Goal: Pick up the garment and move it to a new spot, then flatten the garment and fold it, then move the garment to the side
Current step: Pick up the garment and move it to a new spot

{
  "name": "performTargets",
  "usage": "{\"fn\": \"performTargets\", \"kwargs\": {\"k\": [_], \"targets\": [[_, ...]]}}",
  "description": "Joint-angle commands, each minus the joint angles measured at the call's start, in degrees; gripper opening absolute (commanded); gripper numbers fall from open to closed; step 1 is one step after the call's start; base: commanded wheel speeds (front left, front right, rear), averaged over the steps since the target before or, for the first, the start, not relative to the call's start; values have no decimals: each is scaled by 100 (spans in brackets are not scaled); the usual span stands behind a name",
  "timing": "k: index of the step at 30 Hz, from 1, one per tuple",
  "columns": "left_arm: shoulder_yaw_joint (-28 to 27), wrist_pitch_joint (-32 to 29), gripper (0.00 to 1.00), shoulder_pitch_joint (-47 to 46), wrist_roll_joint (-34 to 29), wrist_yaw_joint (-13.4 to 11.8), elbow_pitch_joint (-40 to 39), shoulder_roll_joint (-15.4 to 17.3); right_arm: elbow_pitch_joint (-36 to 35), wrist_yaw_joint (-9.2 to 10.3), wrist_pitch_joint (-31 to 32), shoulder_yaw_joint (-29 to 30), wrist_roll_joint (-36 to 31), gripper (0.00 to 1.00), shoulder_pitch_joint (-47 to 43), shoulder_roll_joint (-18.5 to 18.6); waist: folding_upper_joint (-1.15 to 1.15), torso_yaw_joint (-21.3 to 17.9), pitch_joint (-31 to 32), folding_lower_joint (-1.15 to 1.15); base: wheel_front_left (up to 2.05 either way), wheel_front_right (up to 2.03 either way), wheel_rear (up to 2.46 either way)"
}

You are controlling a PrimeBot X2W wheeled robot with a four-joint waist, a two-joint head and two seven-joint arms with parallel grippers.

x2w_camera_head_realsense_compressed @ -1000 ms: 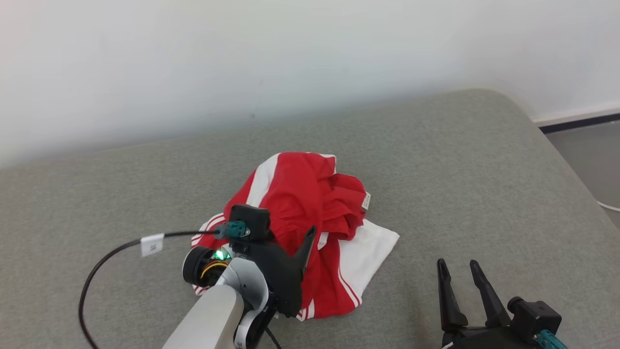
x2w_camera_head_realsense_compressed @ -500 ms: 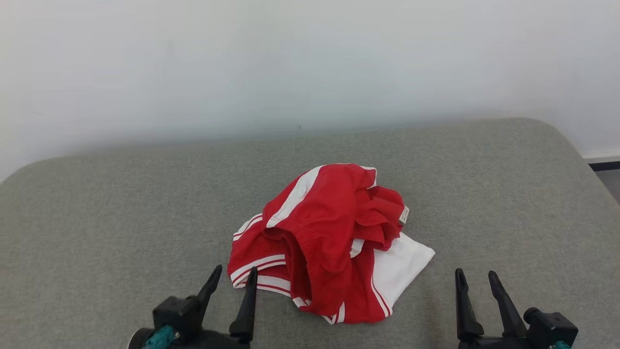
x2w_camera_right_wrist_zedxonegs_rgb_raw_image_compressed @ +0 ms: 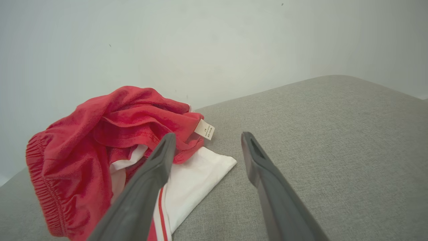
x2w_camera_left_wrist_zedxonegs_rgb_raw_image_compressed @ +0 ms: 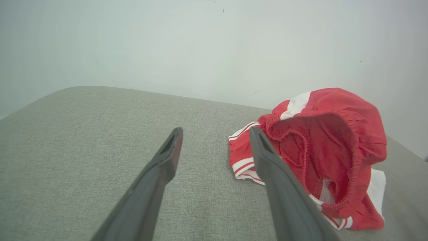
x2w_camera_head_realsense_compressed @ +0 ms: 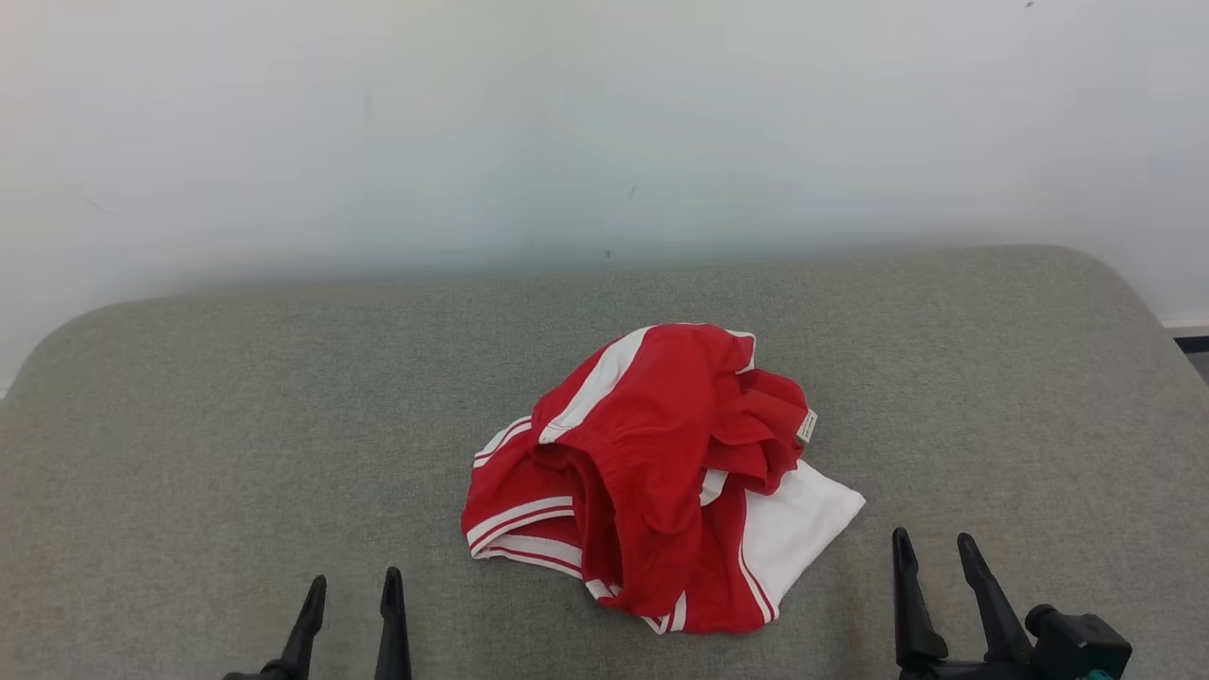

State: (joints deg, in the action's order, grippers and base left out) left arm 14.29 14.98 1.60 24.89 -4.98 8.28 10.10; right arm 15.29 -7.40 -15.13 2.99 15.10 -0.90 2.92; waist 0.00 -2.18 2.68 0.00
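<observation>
The red shorts lie bunched in a heap near the middle of the grey padded surface, forward of both my arms and between them. My left gripper sits at the lower left with its fingers spread and nothing in them. My right gripper sits at the lower right, equally spread and empty. From the left wrist view the shorts are ahead and to the right, with the elastic waistband gaping toward that gripper and the striped hem closest to it. From the right wrist view they are ahead and to the left, and the white panel reaches toward that gripper. I judge the right arm slightly nearer. The heap is too crumpled for me to read a true long axis.
</observation>
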Motion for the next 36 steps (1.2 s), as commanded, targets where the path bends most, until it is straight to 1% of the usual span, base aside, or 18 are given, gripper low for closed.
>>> {"fn": "performTargets", "kwargs": {"k": [1,4,6,9,10,11,13,14,18,21,23,26,33,35,36], "targets": [[-13,24,100,89,4,50,2,-16,-3,-17,-3,21,-3,100,-53,-7,0,-12,-1,0,0,0,0],[92,-72,100,-44,149,292,159,-71,-2,-18,-3,11,21,100,-18,-8,0,-91,-13,0,0,0,0],[204,-433,100,-189,342,511,272,-112,4,-18,-3,6,49,100,15,-7,0,-147,-30,0,0,0,0],[173,-956,100,-584,613,610,302,-90,-2,-18,-3,-45,85,100,69,-8,0,-287,-80,0,0,0,0],[148,-1102,100,-713,640,602,292,-70,3,-18,-3,-69,110,100,82,-8,0,-352,-101,0,0,0,0],[107,-1329,100,-856,775,558,319,-82,8,-18,-3,-64,130,100,86,-8,0,-404,-119,0,0,0,0],[86,-1801,100,-1163,955,549,349,-88,26,-17,-4,-104,151,100,90,-7,0,-535,-162,0,0,0,0],[34,-2072,100,-1323,1142,501,372,-132,33,-17,-3,-111,160,100,94,-7,0,-600,-188,0,0,0,0],[-78,-2912,100,-1795,1852,593,418,-316,34,-17,-3,-121,192,100,126,-8,0,-853,-285,0,0,0,0],[-25,-3447,100,-2054,2013,559,520,-215,10,-18,-3,-141,214,100,165,-8,0,-1048,-379,0,0,0,0],[-30,-3655,100,-2152,2156,528,549,-264,1,-18,-3,-144,241,100,191,-8,0,-1155,-430,0,0,0,0],[-55,-3786,100,-2200,2312,540,536,-280,-18,-17,-4,-152,256,100,207,-8,0,-1270,-487,0,0,0,0],[81,-3987,100,-2096,2417,534,593,-364,-27,-18,-3,-135,296,100,209,-8,0,-1356,-509,0,0,0,0],[123,-4069,100,-2064,2469,491,634,-398,-24,-17,-4,-143,305,100,222,-9,0,-1350,-502,0,0,0,0],[135,-4121,100,-2032,2460,407,672,-411,-18,-18,-3,-155,301,100,224,-9,0,-1345,-492,0,0,0,0]]}}
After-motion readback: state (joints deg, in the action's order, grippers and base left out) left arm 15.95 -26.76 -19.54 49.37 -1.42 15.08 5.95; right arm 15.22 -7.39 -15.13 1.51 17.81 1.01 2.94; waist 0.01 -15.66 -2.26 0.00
